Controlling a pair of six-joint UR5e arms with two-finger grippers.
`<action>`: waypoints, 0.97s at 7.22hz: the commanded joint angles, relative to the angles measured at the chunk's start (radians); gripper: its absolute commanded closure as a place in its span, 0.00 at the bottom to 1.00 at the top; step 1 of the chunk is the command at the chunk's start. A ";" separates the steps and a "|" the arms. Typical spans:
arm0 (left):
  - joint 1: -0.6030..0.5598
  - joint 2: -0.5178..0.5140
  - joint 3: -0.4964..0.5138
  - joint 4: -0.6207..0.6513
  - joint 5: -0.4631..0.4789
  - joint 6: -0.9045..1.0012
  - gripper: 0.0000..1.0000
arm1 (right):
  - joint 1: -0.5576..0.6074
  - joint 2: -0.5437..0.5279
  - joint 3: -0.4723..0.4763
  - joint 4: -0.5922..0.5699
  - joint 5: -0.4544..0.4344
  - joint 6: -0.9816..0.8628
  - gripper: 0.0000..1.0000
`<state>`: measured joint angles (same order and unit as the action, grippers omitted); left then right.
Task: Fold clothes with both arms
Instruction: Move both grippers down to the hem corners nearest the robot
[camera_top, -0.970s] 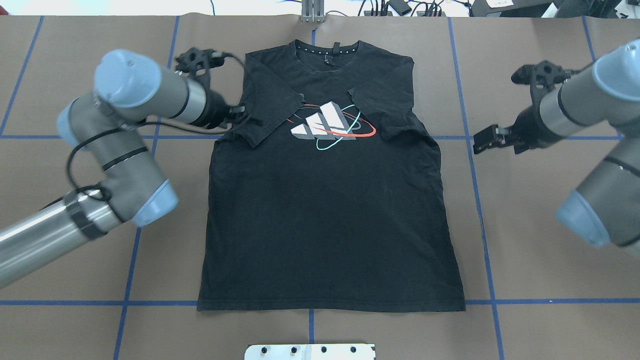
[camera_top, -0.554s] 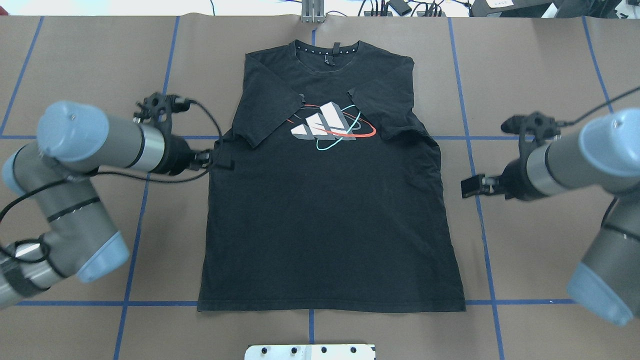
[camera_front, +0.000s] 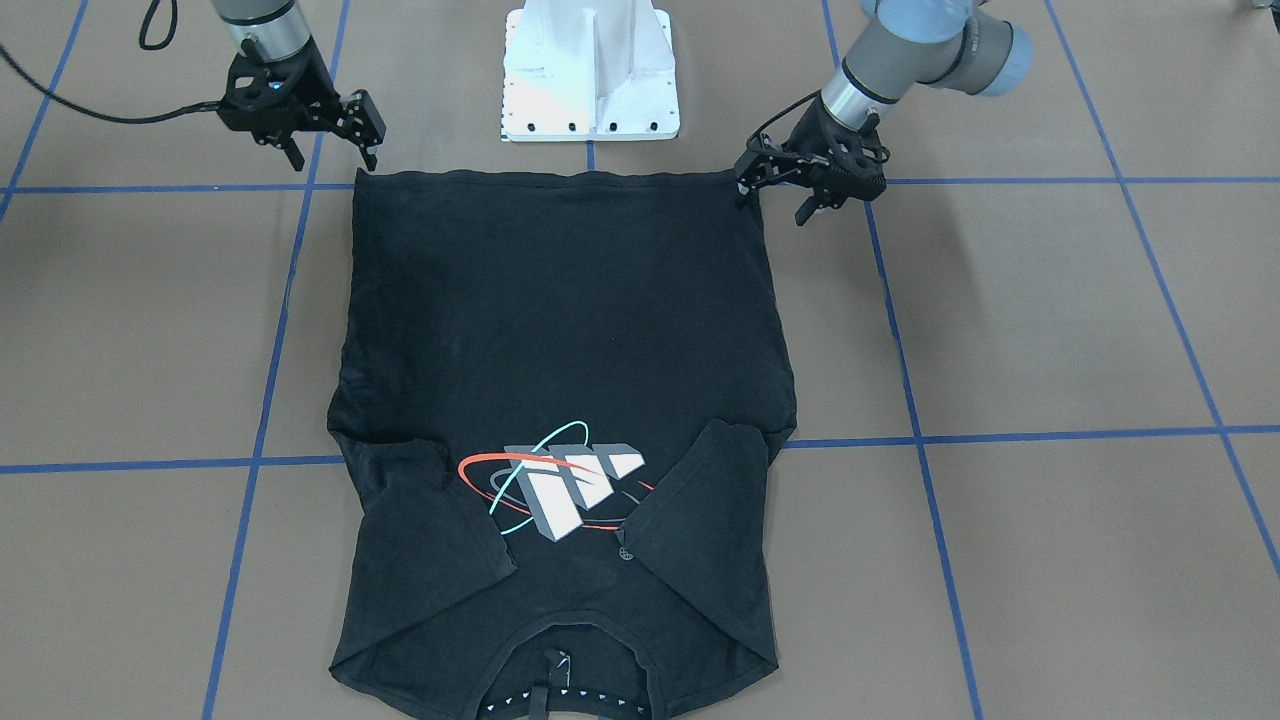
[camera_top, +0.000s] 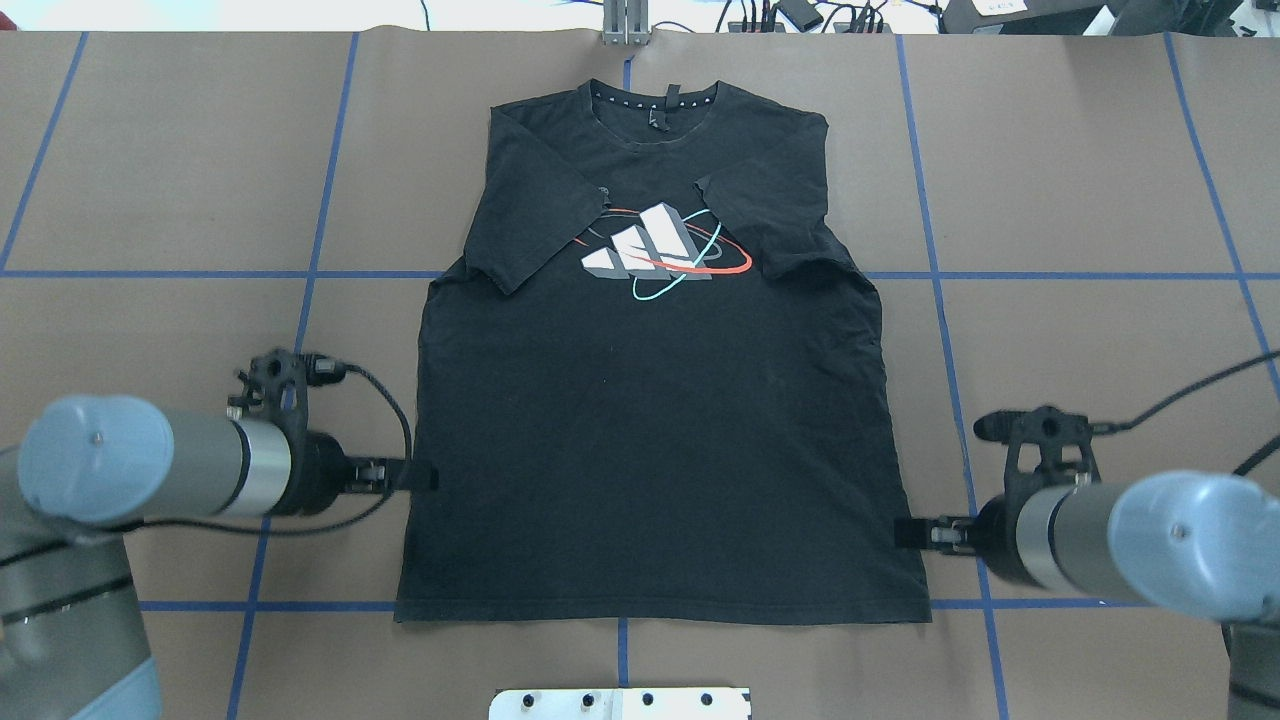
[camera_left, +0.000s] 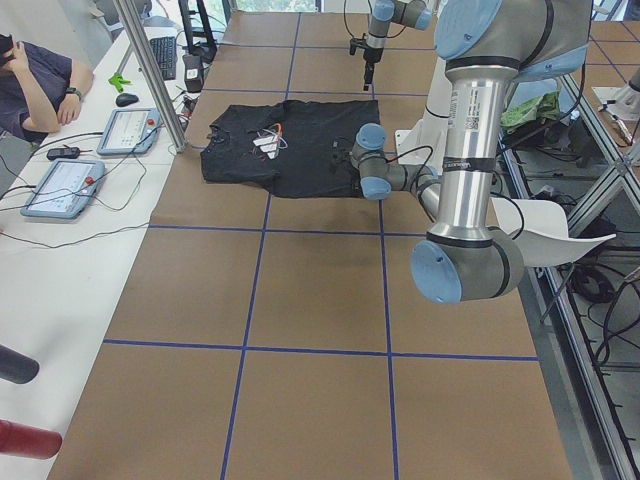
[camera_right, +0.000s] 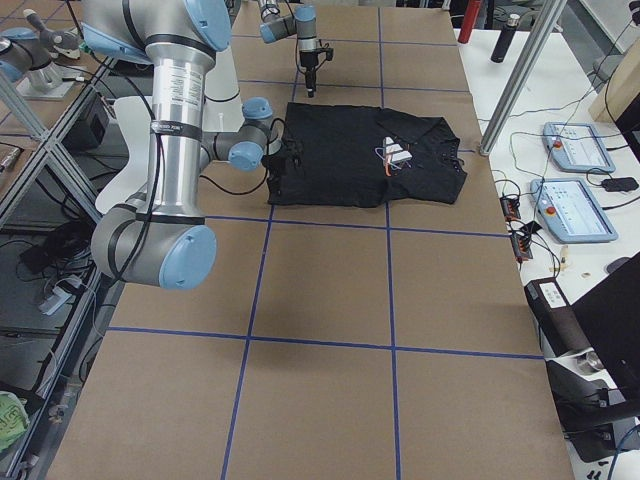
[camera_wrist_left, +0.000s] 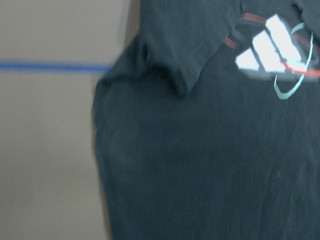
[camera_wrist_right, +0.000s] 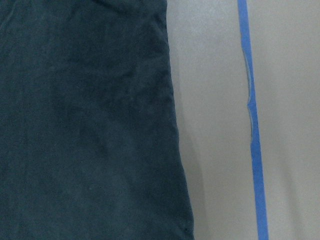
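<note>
The black T-shirt lies flat, chest print up, both short sleeves folded inward, collar at the far side. My left gripper hovers at the shirt's left edge near the hem; in the front-facing view it stands open by the hem corner. At the opposite edge, my right gripper is also low near the hem, and its front-facing view shows it open and holding nothing. Both wrist views show shirt fabric beside the taped table cover, with no fingers in them.
Brown table cover with blue tape grid lines. The white bolted pedestal base sits just behind the hem. A side desk with tablets, a metal post and a seated person lie past the collar end.
Both arms have swept back along the shirt's sides, from sleeve level down to near the hem. The shirt has not moved.
</note>
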<state>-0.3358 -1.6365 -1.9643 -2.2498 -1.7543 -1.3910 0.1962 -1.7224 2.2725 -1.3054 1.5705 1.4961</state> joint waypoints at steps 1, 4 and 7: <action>0.105 0.023 -0.004 0.001 0.067 -0.057 0.00 | -0.063 -0.008 0.007 0.000 -0.056 0.043 0.00; 0.144 0.021 -0.005 -0.001 0.061 -0.088 0.37 | -0.063 -0.008 0.015 0.000 -0.058 0.043 0.00; 0.156 0.023 0.001 0.001 0.059 -0.088 0.40 | -0.061 -0.008 0.015 0.000 -0.058 0.043 0.00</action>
<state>-0.1821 -1.6142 -1.9655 -2.2500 -1.6934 -1.4784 0.1347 -1.7298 2.2871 -1.3054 1.5129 1.5385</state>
